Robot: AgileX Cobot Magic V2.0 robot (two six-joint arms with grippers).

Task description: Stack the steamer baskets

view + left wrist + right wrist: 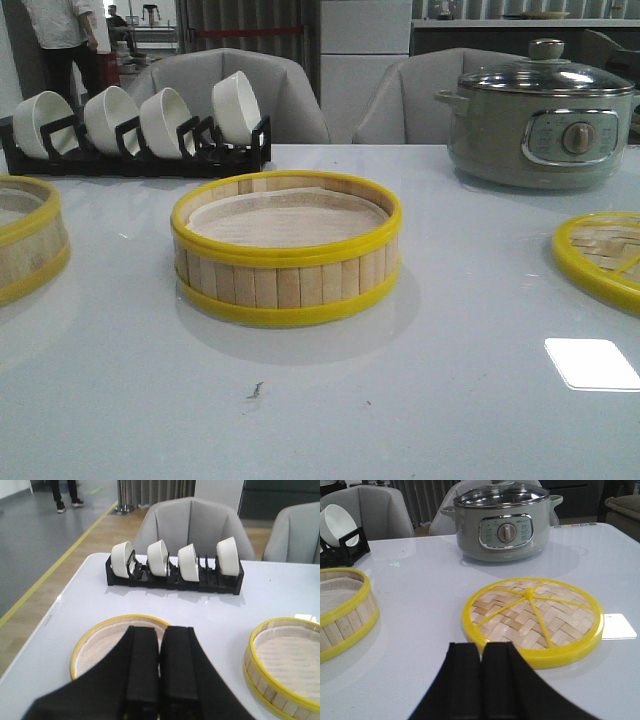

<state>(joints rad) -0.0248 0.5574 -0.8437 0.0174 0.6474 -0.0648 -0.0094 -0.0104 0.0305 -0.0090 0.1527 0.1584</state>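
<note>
Front view showed us one steamer basket [286,250] mid-surface, the other steamer basket [28,245] at the left edge, well apart. Both jaws sat pressed together, holding nothing. We judged the baskets light, stiff, somewhat brittle; pinch the yellow rim wall.

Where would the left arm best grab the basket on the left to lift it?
Probably by the wall, from above: one finger inside, one outside, pinching the yellow top rim. The left basket is round, shallow and far wider than the left gripper, whose fingers are now shut, so spanning it looks impossible. The open top leaves the rim free.
</note>
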